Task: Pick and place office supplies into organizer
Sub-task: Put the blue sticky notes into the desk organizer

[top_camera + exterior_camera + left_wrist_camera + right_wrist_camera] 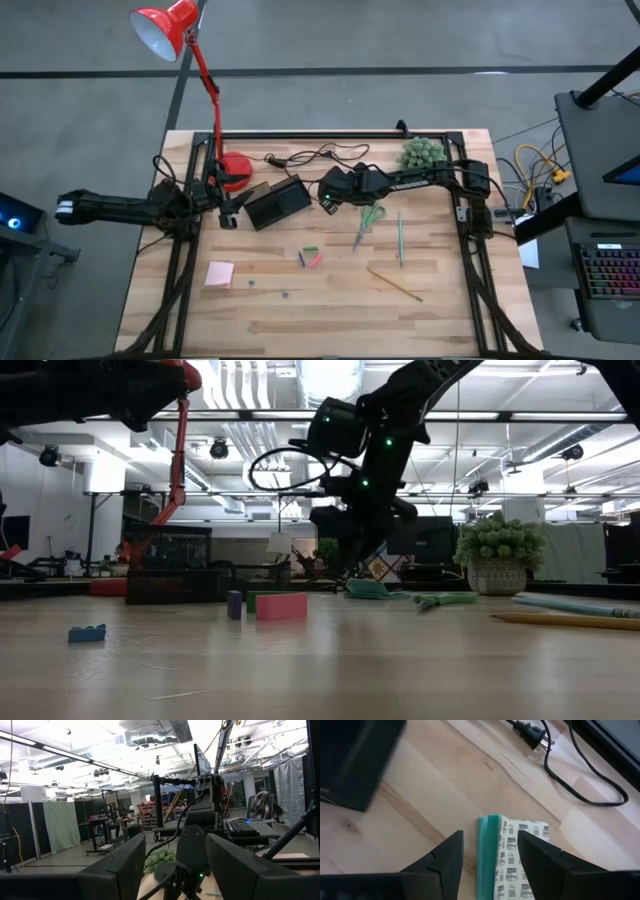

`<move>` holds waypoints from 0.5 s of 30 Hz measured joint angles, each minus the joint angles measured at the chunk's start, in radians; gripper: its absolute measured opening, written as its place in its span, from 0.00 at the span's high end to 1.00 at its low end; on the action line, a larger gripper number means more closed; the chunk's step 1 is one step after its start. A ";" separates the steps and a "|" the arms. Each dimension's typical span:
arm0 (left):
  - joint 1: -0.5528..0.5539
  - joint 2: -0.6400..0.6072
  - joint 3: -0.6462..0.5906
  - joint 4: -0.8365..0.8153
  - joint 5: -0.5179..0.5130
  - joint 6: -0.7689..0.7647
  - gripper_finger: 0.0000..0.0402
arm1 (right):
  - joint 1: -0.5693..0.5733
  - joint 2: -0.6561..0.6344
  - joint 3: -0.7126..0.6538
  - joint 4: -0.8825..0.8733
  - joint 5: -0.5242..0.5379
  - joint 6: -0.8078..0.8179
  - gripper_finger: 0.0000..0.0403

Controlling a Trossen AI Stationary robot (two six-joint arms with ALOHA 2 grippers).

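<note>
The right gripper (487, 852), jaws spread, straddles the white patterned block with a green edge (512, 855) near the worktop's (445, 785) rear edge; it looks light and stiff, best pinched across its flat faces

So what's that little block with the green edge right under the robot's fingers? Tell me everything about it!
It's a small block that looks like a stack of paper sheets: the top is white with a printed grey pattern, and one side edge is teal-green. It lies flat on the pale wooden table. The right gripper hangs open above it, one dark finger on each side; I can't tell if they touch. A black cable runs nearby, apart from it.
</note>
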 joint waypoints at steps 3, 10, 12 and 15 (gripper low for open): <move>0.000 0.000 0.000 0.000 0.000 0.000 0.51 | 0.000 0.009 0.000 0.000 0.000 -0.017 0.55; 0.000 0.000 -0.002 0.000 0.000 0.000 0.51 | -0.002 0.033 -0.001 -0.011 0.000 -0.037 0.56; 0.000 0.000 -0.003 0.000 0.000 0.000 0.51 | -0.003 0.034 -0.002 -0.019 0.000 -0.043 0.56; 0.000 0.000 -0.004 0.000 0.000 0.000 0.51 | -0.003 0.034 -0.002 -0.029 0.003 -0.044 0.55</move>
